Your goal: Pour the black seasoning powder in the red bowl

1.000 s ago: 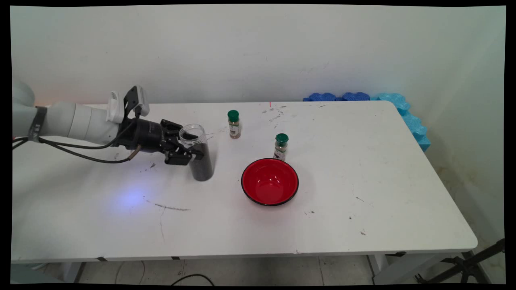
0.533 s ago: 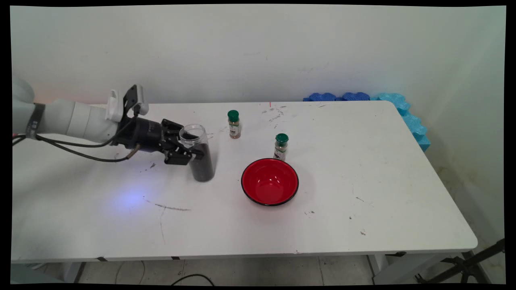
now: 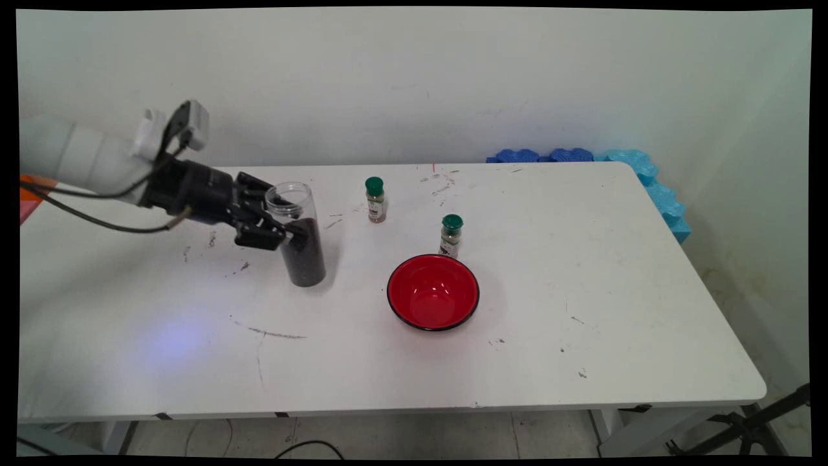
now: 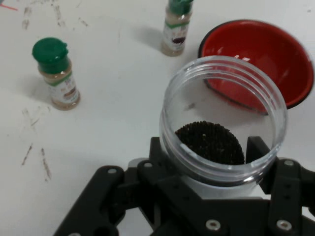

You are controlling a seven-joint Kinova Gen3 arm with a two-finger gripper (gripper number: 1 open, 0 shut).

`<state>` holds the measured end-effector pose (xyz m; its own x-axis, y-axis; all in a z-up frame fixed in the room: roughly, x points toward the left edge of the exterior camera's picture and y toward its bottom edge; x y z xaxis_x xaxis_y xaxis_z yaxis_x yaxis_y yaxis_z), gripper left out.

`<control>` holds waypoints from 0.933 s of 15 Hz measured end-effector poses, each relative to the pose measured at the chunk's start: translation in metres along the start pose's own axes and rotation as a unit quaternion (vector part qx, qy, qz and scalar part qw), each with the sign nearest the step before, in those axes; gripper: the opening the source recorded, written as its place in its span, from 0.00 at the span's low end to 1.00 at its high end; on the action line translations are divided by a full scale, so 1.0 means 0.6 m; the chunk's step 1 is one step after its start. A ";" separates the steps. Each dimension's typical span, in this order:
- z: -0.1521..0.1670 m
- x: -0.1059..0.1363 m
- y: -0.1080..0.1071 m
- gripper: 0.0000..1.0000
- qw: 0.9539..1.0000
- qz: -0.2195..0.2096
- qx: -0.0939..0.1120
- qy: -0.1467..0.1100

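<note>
My black gripper [image 3: 288, 226] is shut on a tall clear jar [image 3: 297, 236] that is open at the top and about two thirds full of dark grains. The jar hangs just above the white table [image 3: 582, 291], tilted slightly, at the left of the middle. In the hand view the jar [image 4: 224, 123] fills the centre between the fingers [image 4: 283, 187], with the dark grains [image 4: 210, 142] seen through its mouth. A red bowl [image 3: 433, 291] with a black rim stands to the right of the jar; in the hand view the red bowl [image 4: 266, 54] lies just beyond the jar.
Two small spice bottles with green caps stand behind the bowl, one [image 3: 375, 199] farther back and one [image 3: 451, 235] close behind the bowl's far rim; the hand view shows both [image 4: 56, 73] [image 4: 176, 27]. Blue foam pieces [image 3: 647, 175] line the table's far right corner.
The gripper has lifted the jar off the table and carried it a little to the left and up; the arm has risen with it.
</note>
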<state>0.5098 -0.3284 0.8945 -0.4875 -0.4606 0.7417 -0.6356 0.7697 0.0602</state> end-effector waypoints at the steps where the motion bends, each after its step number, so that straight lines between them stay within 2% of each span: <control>1: -0.010 0.010 0.002 0.00 1.000 -0.004 -0.003 -0.002; 8: -0.056 0.086 0.027 0.00 0.999 -0.033 -0.033 -0.015; 14: -0.036 0.152 0.046 0.00 0.997 -0.049 -0.058 -0.021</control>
<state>0.4609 -0.3397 0.9784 -0.4533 -0.5520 0.6999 -0.6086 0.7654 0.2095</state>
